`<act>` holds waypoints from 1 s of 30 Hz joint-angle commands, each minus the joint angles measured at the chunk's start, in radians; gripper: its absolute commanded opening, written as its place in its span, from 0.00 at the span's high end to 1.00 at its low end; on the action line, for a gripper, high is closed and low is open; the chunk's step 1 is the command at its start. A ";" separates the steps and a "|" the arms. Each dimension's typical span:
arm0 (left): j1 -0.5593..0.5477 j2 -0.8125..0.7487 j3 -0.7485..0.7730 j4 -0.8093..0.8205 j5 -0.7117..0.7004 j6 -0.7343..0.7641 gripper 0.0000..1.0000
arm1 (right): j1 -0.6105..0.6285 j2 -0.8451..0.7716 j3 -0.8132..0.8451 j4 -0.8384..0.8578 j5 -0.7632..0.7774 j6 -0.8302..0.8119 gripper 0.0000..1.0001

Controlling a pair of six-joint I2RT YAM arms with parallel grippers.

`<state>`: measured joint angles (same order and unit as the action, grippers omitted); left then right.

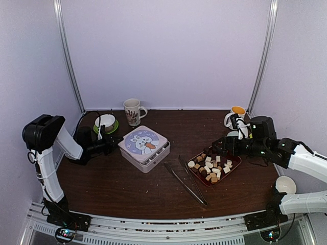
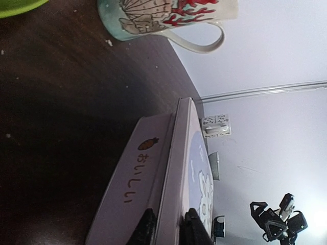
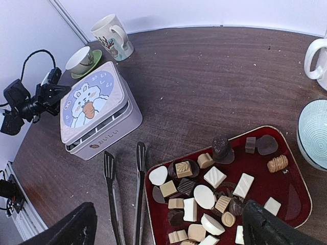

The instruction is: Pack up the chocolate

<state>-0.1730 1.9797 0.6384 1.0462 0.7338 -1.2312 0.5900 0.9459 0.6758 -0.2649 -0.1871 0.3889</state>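
Your left gripper (image 2: 171, 230) sits at the left side of the tin (image 1: 144, 148), with a fingertip on either side of the rim of the lid (image 2: 196, 168). From the wrist view they look pinched on it, though the contact itself is cut off at the bottom of the frame, so treat the hold as shallow. If you lift now, the thin rim can slip out. The base can also come up with the lid and drop back onto the table. A sideways tug would shove the whole tin toward the tongs (image 1: 186, 184) or back into the mug (image 1: 134, 111).

The chocolates (image 3: 204, 196) all lie on the red tray (image 3: 299, 201), well apart from the tin, and none is packed yet. Your right gripper (image 3: 173, 232) hangs over them with its jaws spread wide and nothing between them. Lower it carelessly and those broad fingers scatter several pieces or tip the tray.
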 commanded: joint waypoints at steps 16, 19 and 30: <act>-0.072 -0.191 -0.055 0.187 0.028 -0.147 0.91 | 0.012 -0.002 0.004 0.006 -0.002 -0.018 0.00; -0.100 -0.249 -0.049 0.177 0.020 -0.169 0.92 | 0.011 -0.005 0.004 0.007 -0.001 -0.018 0.00; -0.116 -0.625 0.084 -0.483 -0.038 0.127 0.92 | 0.013 -0.020 0.017 -0.023 0.014 -0.040 0.00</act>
<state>-0.2897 1.5089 0.6189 0.9413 0.7380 -1.3231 0.5961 0.9455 0.6762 -0.2695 -0.1871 0.3676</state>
